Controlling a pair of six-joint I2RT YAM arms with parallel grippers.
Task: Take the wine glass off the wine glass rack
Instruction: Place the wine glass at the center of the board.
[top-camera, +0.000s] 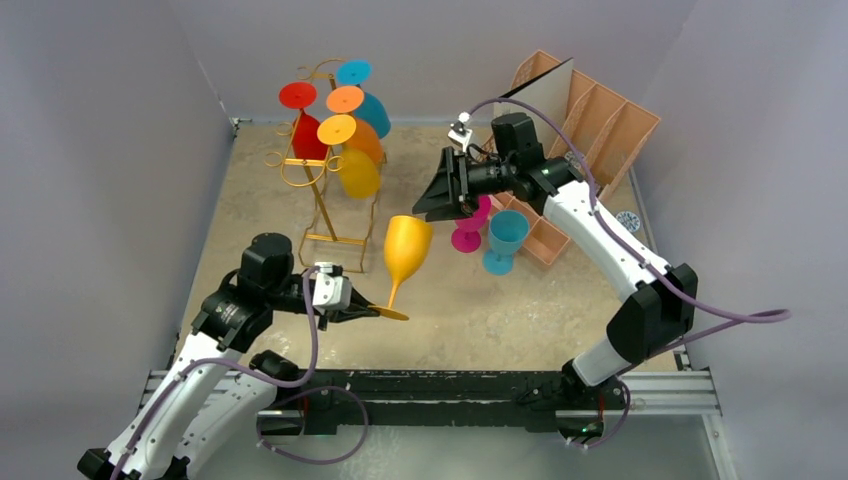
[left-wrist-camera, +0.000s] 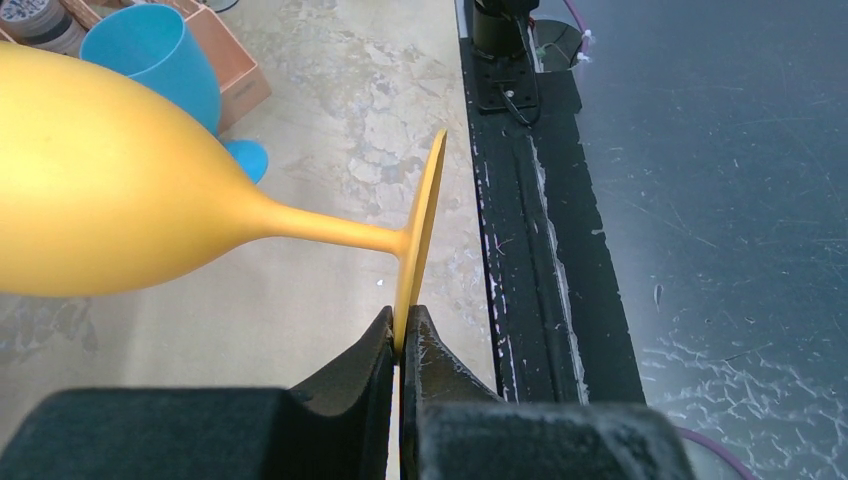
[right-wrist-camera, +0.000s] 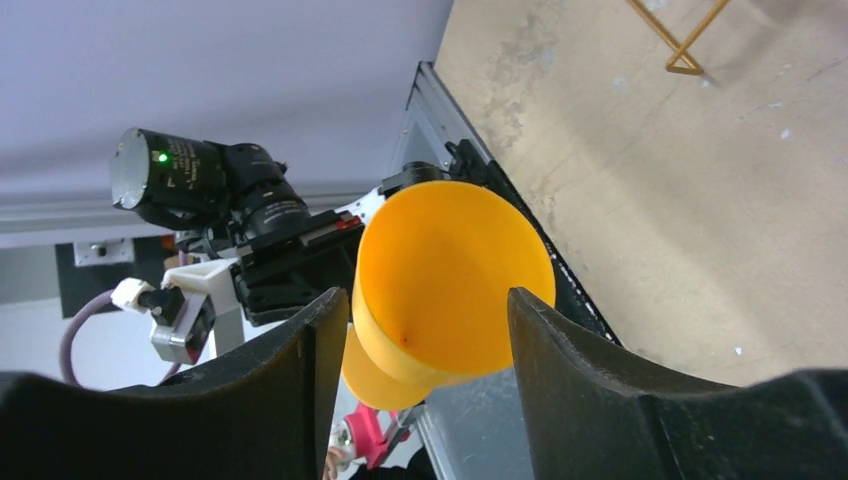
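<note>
A yellow wine glass (top-camera: 407, 250) hangs tilted over the table, off the gold wire wine glass rack (top-camera: 320, 190), rim toward the back. My left gripper (top-camera: 365, 308) is shut on the edge of its flat foot; in the left wrist view the foot (left-wrist-camera: 420, 230) stands pinched between the jaws of the left gripper (left-wrist-camera: 403, 335). My right gripper (top-camera: 432, 205) is at the glass's rim. In the right wrist view the right gripper (right-wrist-camera: 428, 297) is open, with the mouth of the yellow bowl (right-wrist-camera: 450, 270) framed between its two fingers. Whether the pads touch it I cannot tell.
Several coloured glasses (top-camera: 345, 125) hang on the rack. A teal glass (top-camera: 505, 240) and a pink glass (top-camera: 468, 232) stand by the peach slotted organiser (top-camera: 590, 120) at the back right. The black rail (top-camera: 450, 390) runs along the near edge.
</note>
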